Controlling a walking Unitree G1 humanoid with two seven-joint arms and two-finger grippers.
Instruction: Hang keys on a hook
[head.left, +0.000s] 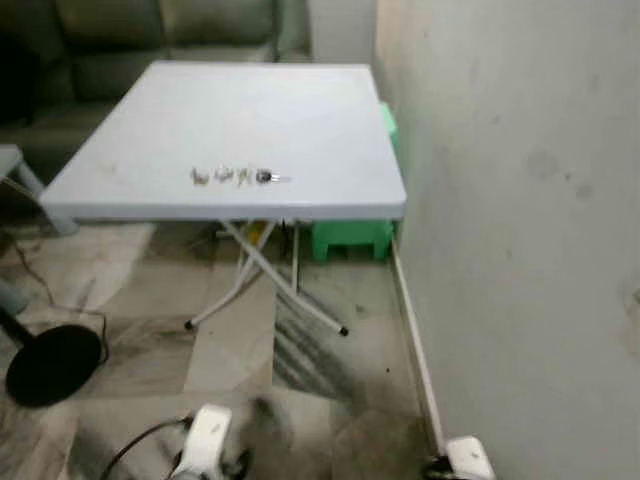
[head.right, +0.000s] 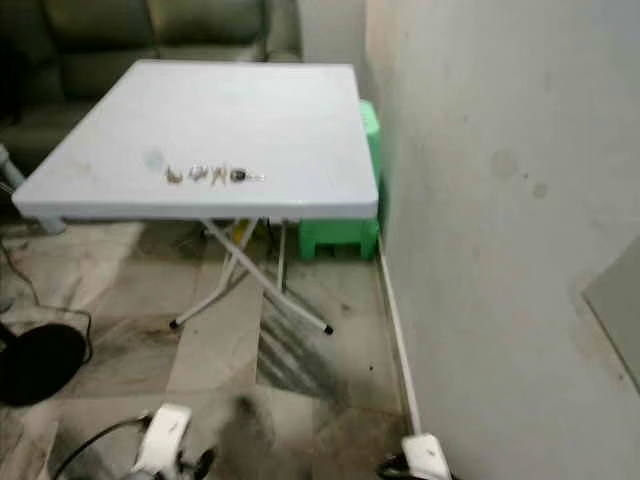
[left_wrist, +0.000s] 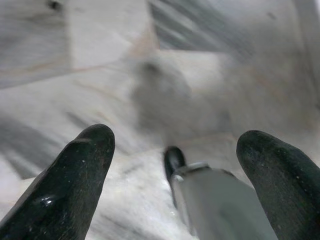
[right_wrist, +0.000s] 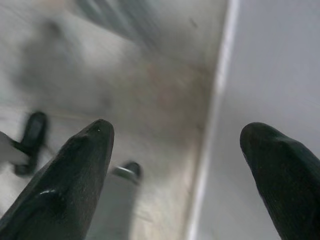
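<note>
A bunch of keys (head.left: 238, 177) lies in a row near the front edge of a white folding table (head.left: 300, 120); the same keys (head.right: 210, 174) show in the right eye view. Both arms hang low, far below the table. My left gripper (left_wrist: 172, 165) is open over the marble floor, its black fingers (left_wrist: 70, 175) spread wide. My right gripper (right_wrist: 175, 165) is open too, hanging beside the wall's skirting. No hook is visible.
A white wall (head.left: 520, 200) runs along the right. A green plastic stool (head.left: 350, 238) stands under the table's right side. A dark sofa (head.left: 120, 40) sits behind the table. A black round stand base (head.left: 50, 362) with a cable lies on the floor at left.
</note>
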